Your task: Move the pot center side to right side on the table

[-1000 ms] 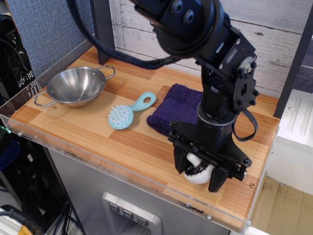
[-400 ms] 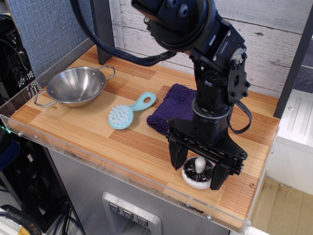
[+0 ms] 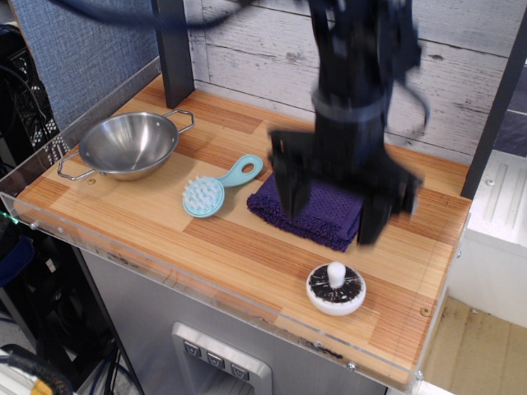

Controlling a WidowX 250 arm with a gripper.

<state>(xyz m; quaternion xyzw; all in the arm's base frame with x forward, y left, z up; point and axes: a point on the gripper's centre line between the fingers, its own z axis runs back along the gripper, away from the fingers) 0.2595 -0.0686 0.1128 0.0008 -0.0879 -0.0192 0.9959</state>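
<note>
looking at it: pot (image 3: 336,289) sits upright on the table (image 3: 214,234), down toward the right front corner, knob up, nothing touching it
gripper (image 3: 328,196): blurry, hanging above the purple cloth (image 3: 310,206), jaws spread wide, holding nothing
key relation: pot lies at about 6 o'clock from the fingers, clear gap between them, so it's free of the jaws
axis: pot's round, no long axis to worry about
task guess: looks basically placed on the right side
other stuff: steel bowl (image 3: 128,146) at 10 o'clock, blue brush (image 3: 216,188) left of the cloth, both well apart from the pot

1 white pot (image 3: 336,289), 1 steel bowl (image 3: 128,146), 1 blue brush (image 3: 217,187), 1 purple cloth (image 3: 317,210)
</note>
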